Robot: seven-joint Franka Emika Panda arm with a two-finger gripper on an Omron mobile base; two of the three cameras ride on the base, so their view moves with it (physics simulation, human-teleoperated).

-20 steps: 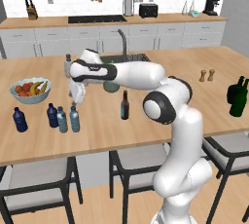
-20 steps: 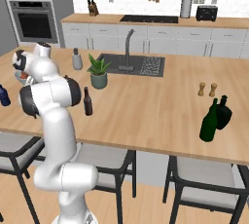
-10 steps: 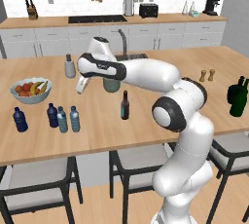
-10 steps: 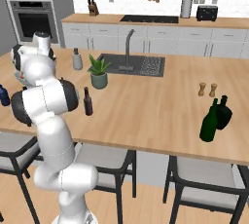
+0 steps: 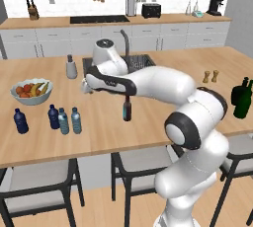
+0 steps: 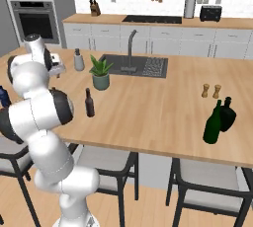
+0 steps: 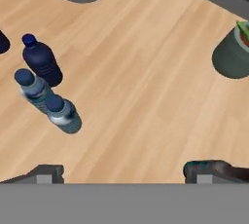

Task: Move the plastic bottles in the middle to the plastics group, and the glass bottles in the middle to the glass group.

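Left base view: brown bottle (image 5: 127, 110) stands upright mid-counter, right of the fruit bowl (image 5: 31, 91); two pale blue bottles (image 5: 69, 121) sit beside a navy bottle (image 5: 53, 116) below the bowl.

Right base view: brown bottle left of green bottles (image 6: 219, 120), well apart.

Hand view: gripper (image 7: 129, 172) fingers apart, empty; pale bottles lie ahead-left, below the bowl.

The desk (image 7: 146, 86) is pale, matt wood with visible grain. The two pale blue bottles (image 7: 48, 103) look like see-through plastic; the navy bottle (image 7: 43, 61) is opaque and faintly glossy.
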